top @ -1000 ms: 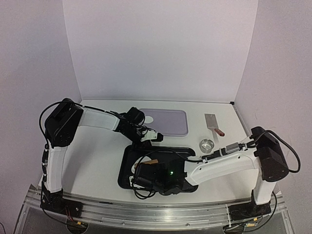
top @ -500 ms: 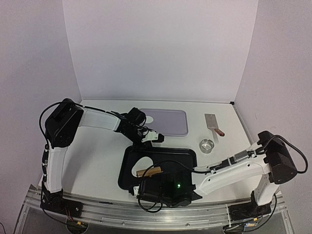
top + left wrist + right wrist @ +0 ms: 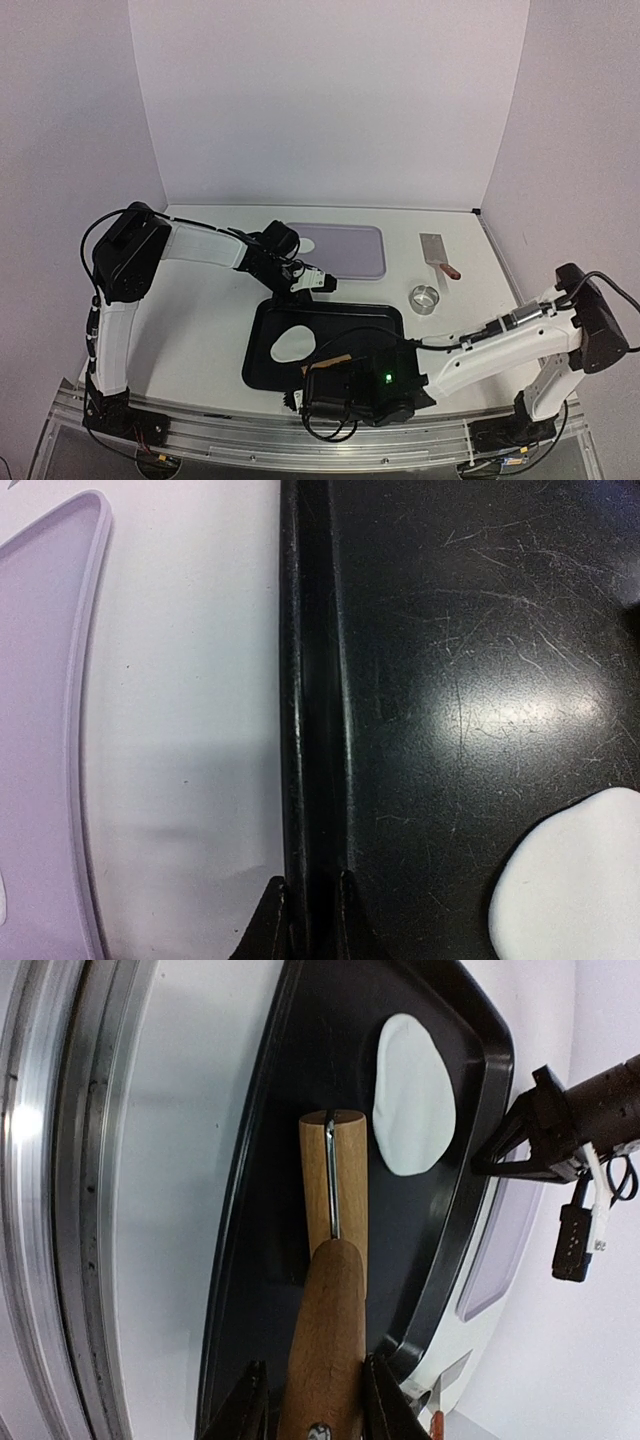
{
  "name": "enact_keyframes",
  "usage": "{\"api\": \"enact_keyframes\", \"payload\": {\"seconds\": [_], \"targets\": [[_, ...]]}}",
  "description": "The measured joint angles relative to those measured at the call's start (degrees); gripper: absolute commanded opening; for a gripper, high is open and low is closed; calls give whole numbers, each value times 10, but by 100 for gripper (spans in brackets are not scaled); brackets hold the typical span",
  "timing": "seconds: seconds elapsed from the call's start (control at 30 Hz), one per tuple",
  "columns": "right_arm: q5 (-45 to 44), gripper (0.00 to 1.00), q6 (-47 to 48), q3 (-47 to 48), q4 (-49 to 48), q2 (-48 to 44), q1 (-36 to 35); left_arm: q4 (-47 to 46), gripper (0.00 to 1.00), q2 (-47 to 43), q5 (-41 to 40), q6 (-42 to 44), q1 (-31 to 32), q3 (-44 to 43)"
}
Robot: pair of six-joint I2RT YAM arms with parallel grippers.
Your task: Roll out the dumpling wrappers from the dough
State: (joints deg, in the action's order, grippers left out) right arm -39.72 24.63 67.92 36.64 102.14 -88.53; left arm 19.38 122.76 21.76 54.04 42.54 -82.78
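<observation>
Left pincer [image 3: 307,920] tight on black tray rim [image 3: 308,680]; right pincer [image 3: 315,1405] snug around wooden rolling pin [image 3: 333,1190].

The left end effector [image 3: 308,885] pinches the tray rim [image 3: 305,680] — right end effector [image 3: 313,1368], reaching low, clamps the rolling pin [image 3: 333,1185].

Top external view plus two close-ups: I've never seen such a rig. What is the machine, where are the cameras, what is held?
Two white robot arms are bolted to a table. The wide picture looks down from behind them; each close-up comes from a camera on one wrist. The left arm has its jaws pinched on the rim of a black plastic tray. The right arm holds in its jaws a wooden rolling pin over that tray, beside a flattened white dough oval. Farther back lie a lilac rectangular tray, a steel ring and a red-handled metal scraper.
</observation>
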Motion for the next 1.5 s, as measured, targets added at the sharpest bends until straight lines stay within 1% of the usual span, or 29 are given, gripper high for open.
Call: {"api": "enact_keyframes", "payload": {"seconds": [0.13,0.23,0.3,0.4,0.53,0.67,0.73,0.8,0.97,1.1,1.23,1.4,1.5], "targets": [[50,0,20,60,76,-4,58,0,0,0,0,0,0,0],[68,0,56,120,102,-3,98,0,0,0,0,0,0,0],[71,0,85,148,94,-3,116,0,0,0,0,0,0,0],[83,0,131,167,69,1,127,0,0,0,0,0,0,0],[108,0,187,188,27,42,136,0,0,0,0,0,0,0],[122,0,227,189,-29,100,146,0,0,0,0,0,0,0],[109,0,237,188,-62,118,151,0,0,0,0,-1,0,0],[111,0,245,176,-88,117,154,0,0,0,1,-1,0,0],[99,0,254,91,-156,80,138,0,0,0,1,-1,0,0],[87,0,245,51,-152,50,109,0,0,0,1,-1,0,0],[73,0,239,43,-151,49,100,0,0,0,1,0,0,0],[84,0,237,101,-145,90,132,0,0,0,0,0,0,0],[99,0,235,107,-166,99,150,0,0,0,0,0,0,0]]}}
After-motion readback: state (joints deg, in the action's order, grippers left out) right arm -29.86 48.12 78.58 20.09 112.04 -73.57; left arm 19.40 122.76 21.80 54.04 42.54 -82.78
